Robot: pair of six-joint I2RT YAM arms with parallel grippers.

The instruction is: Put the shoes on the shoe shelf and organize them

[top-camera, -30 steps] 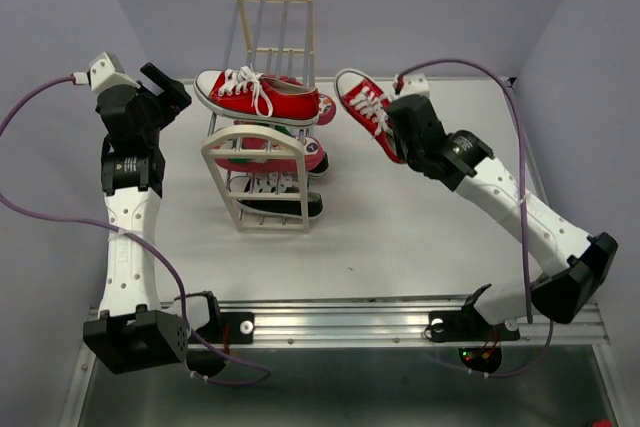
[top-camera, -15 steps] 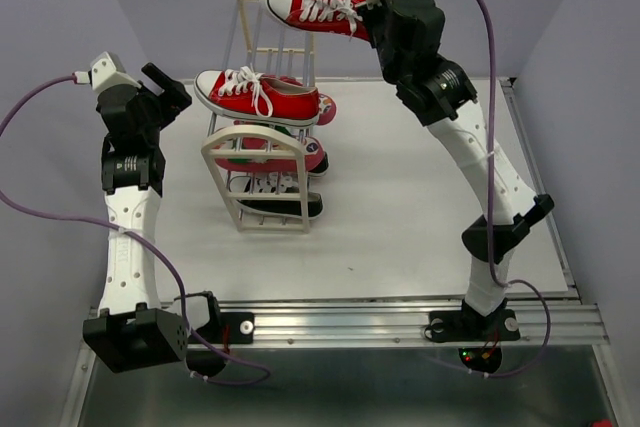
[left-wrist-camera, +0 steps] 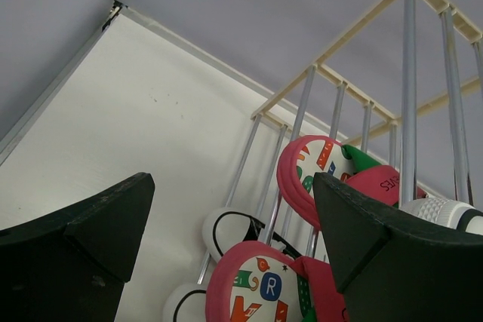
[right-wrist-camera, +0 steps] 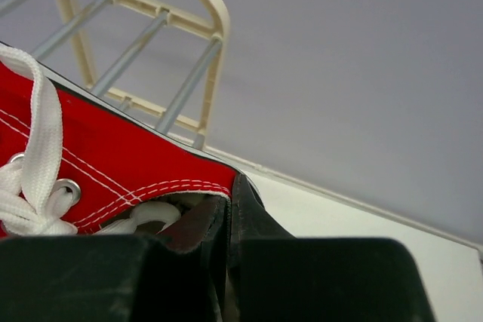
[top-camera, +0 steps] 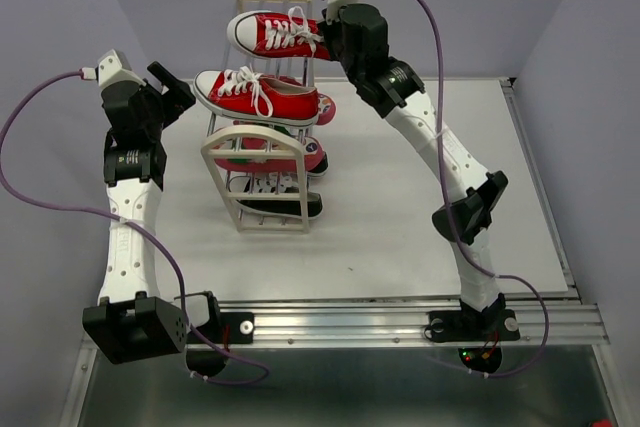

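Note:
The shoe shelf (top-camera: 256, 152) stands at the table's back middle. One red sneaker (top-camera: 258, 95) lies on its top tier, pink flip-flops (top-camera: 300, 155) on the tier below, black sneakers (top-camera: 280, 197) at the bottom. My right gripper (top-camera: 330, 37) is shut on the heel of the second red sneaker (top-camera: 272, 33), held high over the shelf's far end; the right wrist view shows the shoe (right-wrist-camera: 113, 164) pinched at its heel. My left gripper (top-camera: 172, 87) is open and empty left of the shelf, facing the flip-flops (left-wrist-camera: 260, 292) and the shelf's rods (left-wrist-camera: 407, 88).
The table's right edge (top-camera: 540, 187) and the purple back wall bound the space. Purple cables loop from both arms. The left wrist view shows the table's far left corner (left-wrist-camera: 115, 7).
My right arm has lifted the second red sneaker from the table at the right and carried it up and left, over the shelf's far end. The left arm has barely moved.

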